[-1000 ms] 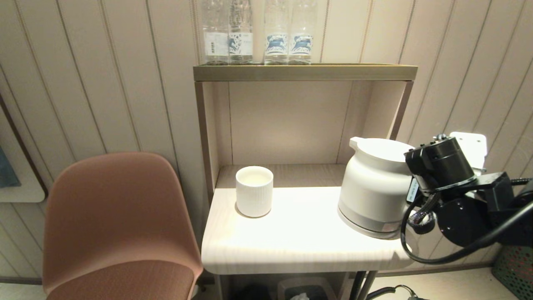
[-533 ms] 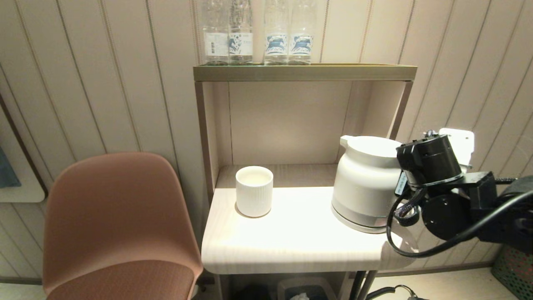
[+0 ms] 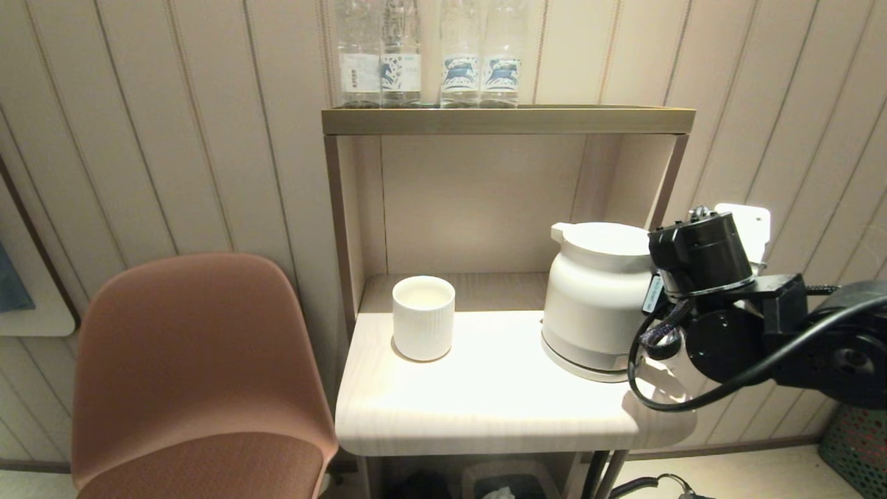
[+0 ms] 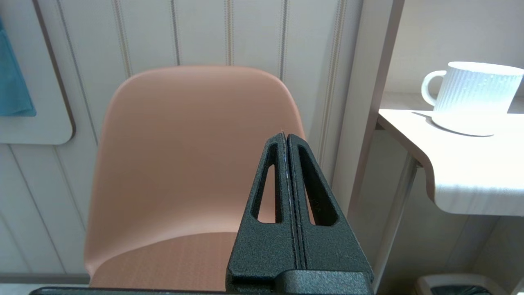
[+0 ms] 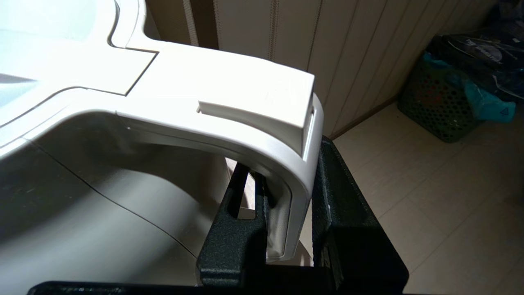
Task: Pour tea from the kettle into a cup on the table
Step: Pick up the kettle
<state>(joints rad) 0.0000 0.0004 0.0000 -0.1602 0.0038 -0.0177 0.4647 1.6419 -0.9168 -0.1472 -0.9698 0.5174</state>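
Observation:
The white kettle [image 3: 596, 298] is upright over the right part of the pale wood-grain table [image 3: 499, 405], spout toward the cup; whether its bottom touches the table I cannot tell. My right gripper [image 5: 286, 172] is shut on the kettle's loop handle [image 5: 254, 106], one finger inside the loop and one outside. In the head view the black right wrist [image 3: 700, 263] hides that grip. The ribbed white cup [image 3: 423, 317] stands on the table's left part, and its small handle shows on the cup [image 4: 475, 94] in the left wrist view. My left gripper [image 4: 285, 137] is shut and empty, low before the chair.
A pinkish-brown chair [image 3: 194, 374] stands left of the table. Several clear bottles [image 3: 429, 52] line the brass-coloured shelf top [image 3: 506, 119] above. A dark mesh basket [image 5: 442, 102] sits on the floor at the right, and a bin [image 3: 499, 482] is under the table.
The right gripper has carried the kettle leftward and a little away from the front edge, toward the cup, and the kettle has gone from slightly tilted to upright. The cup has not moved.

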